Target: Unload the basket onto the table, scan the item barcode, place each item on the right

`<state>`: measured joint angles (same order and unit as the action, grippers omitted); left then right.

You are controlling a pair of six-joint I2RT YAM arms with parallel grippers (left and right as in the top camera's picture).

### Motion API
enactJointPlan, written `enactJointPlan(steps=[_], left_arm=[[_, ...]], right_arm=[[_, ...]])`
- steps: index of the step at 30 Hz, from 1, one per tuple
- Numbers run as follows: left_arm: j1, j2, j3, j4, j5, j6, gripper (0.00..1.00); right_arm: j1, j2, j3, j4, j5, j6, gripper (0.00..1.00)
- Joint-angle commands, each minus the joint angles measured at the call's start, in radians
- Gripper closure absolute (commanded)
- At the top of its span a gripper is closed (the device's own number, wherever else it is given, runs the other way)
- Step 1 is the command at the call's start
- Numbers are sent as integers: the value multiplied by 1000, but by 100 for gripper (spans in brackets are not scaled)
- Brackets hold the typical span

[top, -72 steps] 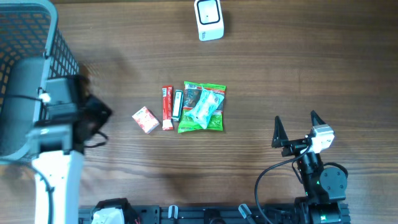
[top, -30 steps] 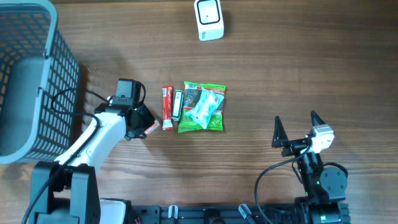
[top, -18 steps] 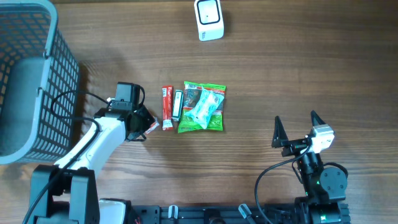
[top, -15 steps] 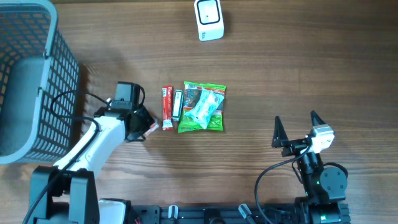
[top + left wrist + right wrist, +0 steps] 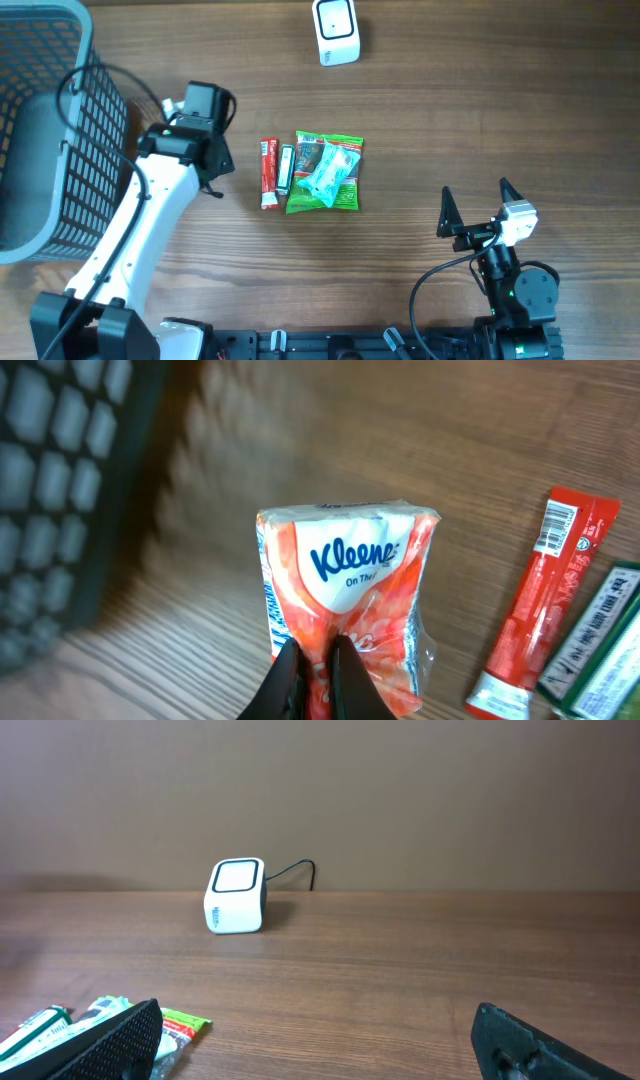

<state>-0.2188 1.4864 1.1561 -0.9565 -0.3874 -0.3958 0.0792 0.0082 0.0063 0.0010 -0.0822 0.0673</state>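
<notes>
Left gripper (image 5: pixel 312 665) is noted closed, its jaws pinched on the lower edge of a small orange-and-white film-wrapped Kleenex tissue pack (image 5: pixel 345 560). In the left wrist view the pack is seen hanging ahead of the fingers with the printed face toward the camera; whether it is clear of the brown wooden table (image 5: pixel 450 110) cannot be told for certain, and from overhead it is hidden under the arm. No barcode is seen on the shown face, so it is judged to lie on the reverse or a side. The pack is expected to be very light, soft and compressible, with slick, crinkly film; a pinch on the edge alone may let it droop or twist. A hold across the narrow sides at mid-body would be firmer and would leave the coded face bare. The white box-shaped scanner (image 5: pixel 335 31) stands at about 1 o'clock from the left gripper, well apart. The grey mesh basket (image 5: pixel 100 90) lies at 9 o'clock, near. Right gripper (image 5: pixel 475 200) is seen wide open and empty, at 4 o'clock.
</notes>
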Motion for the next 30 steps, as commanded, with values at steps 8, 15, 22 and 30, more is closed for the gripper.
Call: enactJointPlan(steps=[8, 15, 22, 30], left_arm=[[-198, 237, 26, 85, -269, 268, 96], [-199, 359, 26, 100, -381, 384, 96], [-204, 360, 20, 133, -379, 271, 96], [-239, 360, -83, 208, -377, 272, 96]], right_arm=[[5, -5, -1, 3, -11, 11, 0], [5, -5, -1, 3, -11, 11, 0], [5, -5, -1, 3, -11, 11, 0], [5, -5, -1, 3, -11, 11, 0]])
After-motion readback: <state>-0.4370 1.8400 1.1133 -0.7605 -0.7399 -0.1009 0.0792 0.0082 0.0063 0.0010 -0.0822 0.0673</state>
